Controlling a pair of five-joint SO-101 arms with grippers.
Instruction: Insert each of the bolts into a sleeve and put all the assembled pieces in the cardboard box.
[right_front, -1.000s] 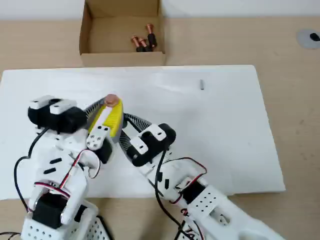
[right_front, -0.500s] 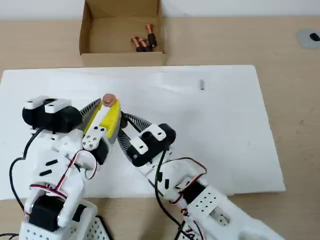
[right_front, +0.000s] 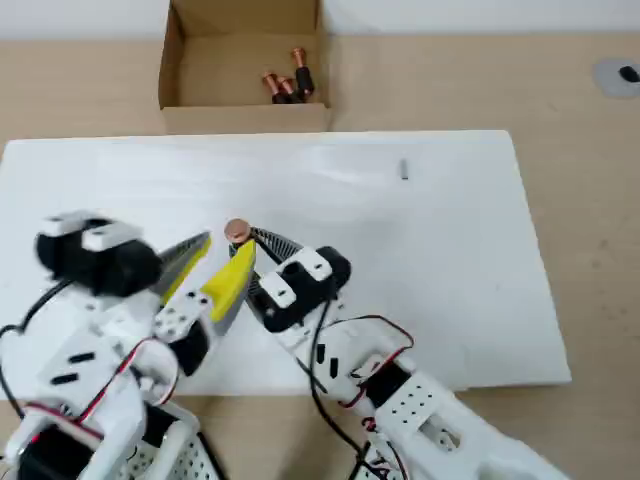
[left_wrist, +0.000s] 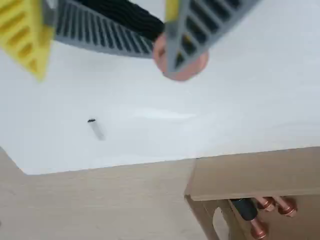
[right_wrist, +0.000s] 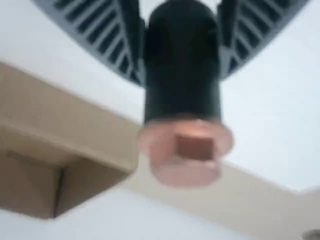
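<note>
Surface: white board (right_front: 420, 280) on a wooden table, on the arms' side of the cardboard box (right_front: 245, 118).
Piece: black sleeve (right_wrist: 182, 75) with a copper bolt head (right_wrist: 186, 147), over the board, well short of the box.
Right gripper (right_front: 242, 238): clamped across the sleeve.
Left gripper (right_front: 222, 250): fingers apart, just beside the piece.
Handling: probably light, rigid and smooth; grip mid-sleeve, since the bolt could slide out.
</note>
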